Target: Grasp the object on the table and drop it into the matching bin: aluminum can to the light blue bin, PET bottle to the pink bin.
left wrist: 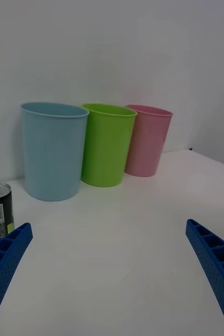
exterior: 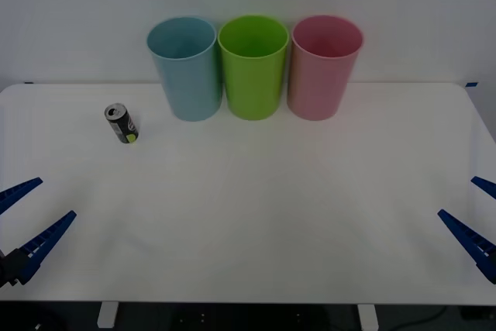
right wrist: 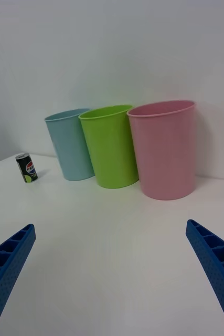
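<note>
Waiting high at the surface [exterior: 248, 222] edge, left pincer [exterior: 22, 222] spread wide; can [exterior: 122, 122] upright just left of the blue bin [exterior: 186, 67], then green bin [exterior: 253, 66], pink bin [exterior: 324, 66]; right pincer [exterior: 474, 218] released too.

White table [exterior: 256, 222], wide, with rounded corners. At the far edge, three bins upright in a tight row: light blue bin [exterior: 184, 67] on the left, green bin [exterior: 253, 66] in the middle, pink bin [exterior: 323, 66] on the right. Left of the blue bin and a little nearer, standing apart from it, a small black can [exterior: 121, 123], upright, silver top, yellow-green mark low on its side.
</note>
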Controlling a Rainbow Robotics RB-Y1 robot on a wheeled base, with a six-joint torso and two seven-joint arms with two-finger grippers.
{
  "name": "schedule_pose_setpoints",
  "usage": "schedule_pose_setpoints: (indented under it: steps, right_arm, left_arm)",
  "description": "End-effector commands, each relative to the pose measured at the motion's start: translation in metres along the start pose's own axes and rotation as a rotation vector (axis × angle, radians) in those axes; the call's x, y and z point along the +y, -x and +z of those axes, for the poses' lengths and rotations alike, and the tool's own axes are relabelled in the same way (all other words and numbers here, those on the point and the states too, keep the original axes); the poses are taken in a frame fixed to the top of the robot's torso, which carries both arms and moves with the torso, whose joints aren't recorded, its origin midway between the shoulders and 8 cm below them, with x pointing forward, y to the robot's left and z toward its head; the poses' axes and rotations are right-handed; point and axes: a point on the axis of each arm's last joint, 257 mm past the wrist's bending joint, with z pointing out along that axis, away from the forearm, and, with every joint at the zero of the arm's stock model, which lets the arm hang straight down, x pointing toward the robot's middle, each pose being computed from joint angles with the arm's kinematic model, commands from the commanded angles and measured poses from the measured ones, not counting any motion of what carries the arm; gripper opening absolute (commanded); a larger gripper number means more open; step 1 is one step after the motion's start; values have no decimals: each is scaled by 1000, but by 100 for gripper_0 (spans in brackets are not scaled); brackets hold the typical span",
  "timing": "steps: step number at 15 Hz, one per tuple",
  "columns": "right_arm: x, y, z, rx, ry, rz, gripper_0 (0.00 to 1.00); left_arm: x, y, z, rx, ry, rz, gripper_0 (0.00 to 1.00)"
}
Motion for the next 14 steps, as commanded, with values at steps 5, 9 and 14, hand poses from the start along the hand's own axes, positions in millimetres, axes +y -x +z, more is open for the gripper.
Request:
schedule_pose_setpoints:
  steps: [5, 9, 14]
  right_arm:
    - [0, 0, 0, 0, 0, 0, 100]
    - [0, 0, 0, 0, 0, 0, 100]
    - [0, 0, 0, 0, 0, 0, 100]
  left_arm:
    - [-6, -8, -2, -37, 18, -63, 100]
    - [-2, -12, -4, -26, 36, -58, 100]
    - [18, -29, -16, 10, 152, -59, 100]
